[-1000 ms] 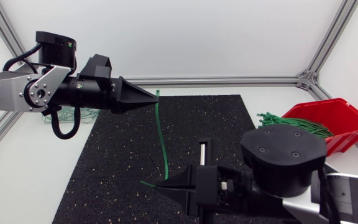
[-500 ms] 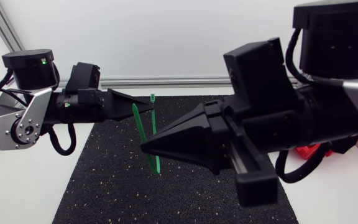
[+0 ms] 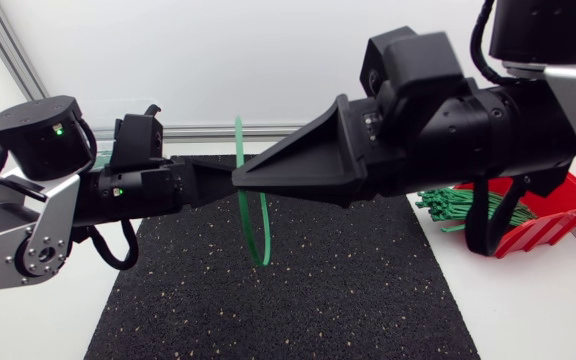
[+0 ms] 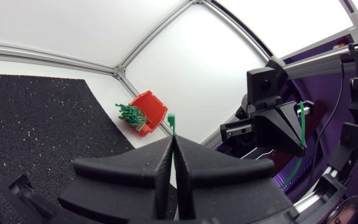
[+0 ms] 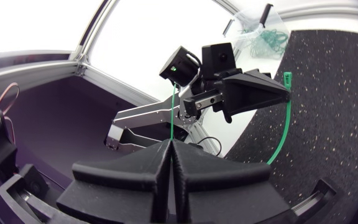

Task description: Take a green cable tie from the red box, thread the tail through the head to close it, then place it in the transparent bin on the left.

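Two ends of one green cable tie (image 3: pixel 247 230) are pinched by the left tool (image 3: pixel 213 170) and right tool (image 3: pixel 248 180), tips facing, bowing it with tail still apart from head.

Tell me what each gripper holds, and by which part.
Both hold one green cable tie, bowed between them: the left gripper pinches it near the head, the right gripper near the tail.

White table (image 3: pixel 38 320), aluminium rail (image 3: pixel 298 130) along its far edge. Black speckled mat (image 3: pixel 298 300) lies flat across the middle. Red box (image 3: pixel 538 225) stands on bare white just off the mat's right side. Green ties (image 3: pixel 458 205) are bundled inside, ends sticking out toward the mat. Clear bin (image 5: pixel 260 31) sits off the mat's far left corner, with tangled loops (image 5: pixel 269 38) of green in it.
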`<action>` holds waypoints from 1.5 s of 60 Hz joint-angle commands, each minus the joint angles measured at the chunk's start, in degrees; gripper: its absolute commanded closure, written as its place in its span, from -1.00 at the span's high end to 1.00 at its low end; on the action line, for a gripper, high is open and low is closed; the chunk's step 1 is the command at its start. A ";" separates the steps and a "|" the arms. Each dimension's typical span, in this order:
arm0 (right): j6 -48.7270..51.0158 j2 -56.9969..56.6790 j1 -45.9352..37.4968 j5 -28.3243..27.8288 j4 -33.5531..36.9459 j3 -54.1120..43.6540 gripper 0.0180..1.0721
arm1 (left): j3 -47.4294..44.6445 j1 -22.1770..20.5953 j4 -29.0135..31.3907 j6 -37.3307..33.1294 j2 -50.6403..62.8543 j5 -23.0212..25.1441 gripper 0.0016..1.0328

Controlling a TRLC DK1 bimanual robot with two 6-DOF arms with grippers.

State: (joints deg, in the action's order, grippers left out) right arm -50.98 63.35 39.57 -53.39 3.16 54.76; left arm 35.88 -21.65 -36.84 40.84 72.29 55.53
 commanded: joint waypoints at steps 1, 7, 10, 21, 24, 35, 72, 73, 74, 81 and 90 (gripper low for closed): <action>-9.66 0.10 -0.46 -1.11 -0.43 1.14 -0.89 | -2.22 -1.91 -1.92 2.58 -3.21 -0.60 -0.93; -14.76 -0.95 -0.37 -2.34 0.09 1.40 -0.89 | -2.57 -3.84 -1.92 4.07 -6.99 -1.39 -0.93; -16.78 -1.39 -0.28 -2.78 0.45 1.75 -0.89 | -2.39 -4.37 -1.92 5.04 -8.66 -1.65 -0.93; -21.26 -2.27 0.15 -4.62 4.93 4.56 -0.89 | -2.22 -6.48 -1.74 5.57 -12.53 -4.90 -0.93; -21.62 -2.53 0.15 -4.71 7.39 5.79 -0.89 | -2.30 -6.83 -1.74 5.57 -12.97 -5.87 -0.93; -25.31 -4.64 0.42 -4.89 13.01 7.82 -0.89 | -2.30 -8.06 -1.39 6.36 -14.81 -9.65 -0.93; -28.38 -9.39 -0.11 -5.15 23.56 10.80 -0.89 | 1.91 -22.30 9.86 -0.94 -22.37 -22.83 -0.93; -28.38 -9.39 -0.11 -5.24 23.82 10.80 -0.89 | 2.00 -22.30 9.86 -0.94 -22.46 -23.01 -0.93; -28.38 -9.48 -0.11 -5.24 24.00 10.80 -0.89 | 2.00 -22.30 9.86 -0.94 -22.55 -23.18 -0.93; -28.82 -9.56 -0.11 -5.24 25.32 10.72 -0.89 | 1.83 -22.30 10.12 -1.03 -23.78 -24.33 -0.93; -28.82 -9.04 -0.02 -5.33 25.49 10.80 -0.89 | 1.21 -22.30 10.03 -0.94 -24.04 -25.47 -0.93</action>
State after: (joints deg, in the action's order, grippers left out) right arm -78.02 54.26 39.42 -58.50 28.32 64.20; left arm 36.05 -43.59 -26.52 40.45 48.88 30.70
